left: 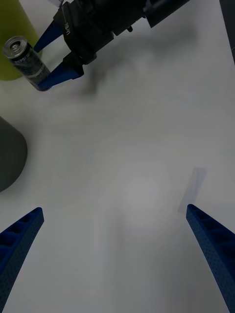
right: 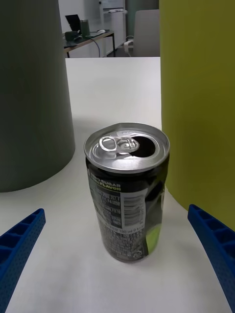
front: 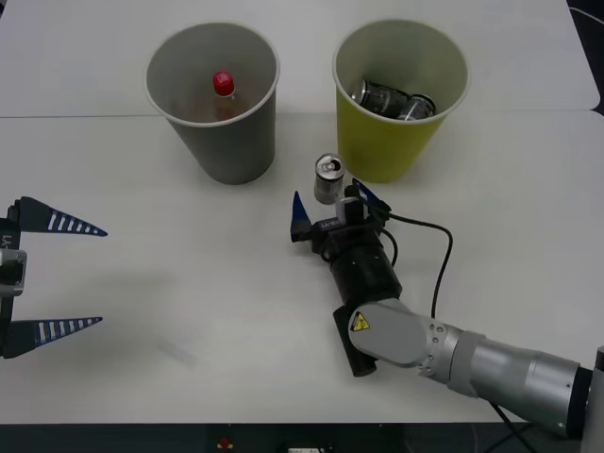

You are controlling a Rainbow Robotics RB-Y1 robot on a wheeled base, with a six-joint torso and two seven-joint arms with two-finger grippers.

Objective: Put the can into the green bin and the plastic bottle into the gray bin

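Standing upright on the white table (front: 189,311), the can (front: 328,178) sits in the gap between the gray bin (front: 213,99) and the green bin (front: 400,94), just in front of the green one and a little toward its left. The right gripper (front: 328,200) is low at the table, aimed straight at the can, with its blue fingers (right: 215,244) spread wide, one to each side; from the wrist camera the can stands centred between them and a short way ahead, its long axis vertical, opened top and pull tab facing up. Nothing is clamped yet, and the jaws look apart from the can's wall on both sides. The coming move, I judge, turns on this line-up: a short push forward along the gripper's own axis should bring the fingers around the can's body before closing. The green bin's wall is close on the right-hand side, so that finger has little room to spare. The left gripper (front: 47,276) waits well apart at the table's left edge, open and empty, so the right arm is clearly the nearer one. Two dark cans (front: 392,100) already lie in the green bin, and the plastic bottle (front: 224,94) with its red cap stands inside the gray bin.
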